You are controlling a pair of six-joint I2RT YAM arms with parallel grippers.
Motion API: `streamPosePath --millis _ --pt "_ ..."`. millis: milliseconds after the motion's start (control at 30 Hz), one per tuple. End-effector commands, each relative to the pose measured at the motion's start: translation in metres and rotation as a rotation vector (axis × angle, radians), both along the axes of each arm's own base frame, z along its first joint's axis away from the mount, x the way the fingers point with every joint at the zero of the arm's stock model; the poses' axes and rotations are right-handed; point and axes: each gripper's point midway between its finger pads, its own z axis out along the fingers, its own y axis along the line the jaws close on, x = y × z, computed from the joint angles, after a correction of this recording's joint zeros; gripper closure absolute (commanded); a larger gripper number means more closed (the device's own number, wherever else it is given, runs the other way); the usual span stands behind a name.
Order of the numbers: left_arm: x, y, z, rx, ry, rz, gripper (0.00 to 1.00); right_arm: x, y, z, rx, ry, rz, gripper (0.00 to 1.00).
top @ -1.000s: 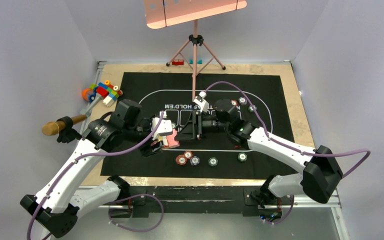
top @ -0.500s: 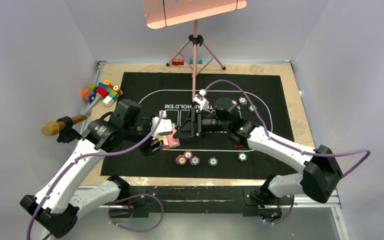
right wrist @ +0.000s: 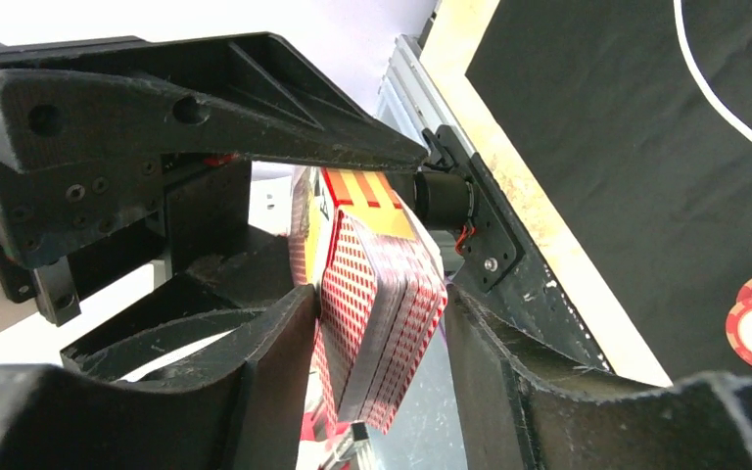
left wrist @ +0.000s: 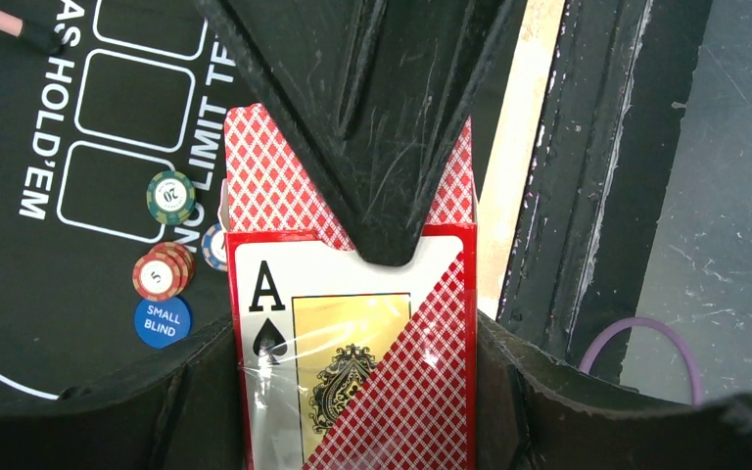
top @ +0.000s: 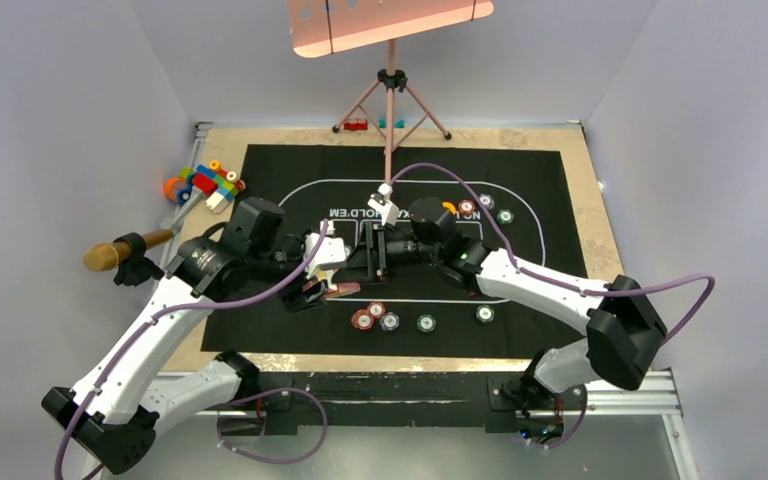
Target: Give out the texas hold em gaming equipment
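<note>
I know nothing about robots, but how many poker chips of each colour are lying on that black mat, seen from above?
Red chips: 3
Grey chips: 2
Green chips: 3
Total: 8 chips in view from above; the arms may hide others.

In the left wrist view the mat (left wrist: 20,294) carries white print, cut off at the edges: "AS HOLD'EM" and "NO LIMIT TE". The card box (left wrist: 352,372) shows a black "A" over a spade sign. At its ten o'clock a green chip (left wrist: 170,197) reads "20". At nine o'clock a red chip (left wrist: 157,277) reads "5" and a blue button (left wrist: 163,322) reads "SMALL BLIND". From above, "HOLD'EM" stands upside down on the mat.
</note>
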Motion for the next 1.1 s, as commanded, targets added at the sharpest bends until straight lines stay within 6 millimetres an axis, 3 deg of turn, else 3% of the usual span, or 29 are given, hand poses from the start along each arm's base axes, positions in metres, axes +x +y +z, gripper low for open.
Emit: streamPosePath --millis 0,233,600,933,1000,1067 --pt "0.008 -0.013 0.031 -0.089 -0.079 -0.015 0.86 0.003 -0.011 0.018 0.044 -0.044 -0.032 0.49" --pt "0.008 -0.014 0.034 -0.098 -0.081 -0.016 0.86 0.003 -0.021 0.010 0.039 -0.028 -0.060 0.59" --pt "0.007 -0.013 0.034 -0.097 -0.079 -0.020 0.87 0.008 -0.035 0.005 0.010 -0.033 -0.089 0.61" --pt "0.006 -0.012 0.030 -0.091 -0.078 -0.019 0.87 0.017 -0.049 0.019 0.027 -0.058 -0.128 0.62" --pt "0.006 -0.012 0.030 -0.090 -0.077 -0.019 0.87 0.017 -0.048 0.021 0.033 -0.065 -0.122 0.58" --pt "0.005 -0.012 0.029 -0.089 -0.075 -0.019 0.87 0.019 -0.046 0.026 0.043 -0.072 -0.126 0.46"
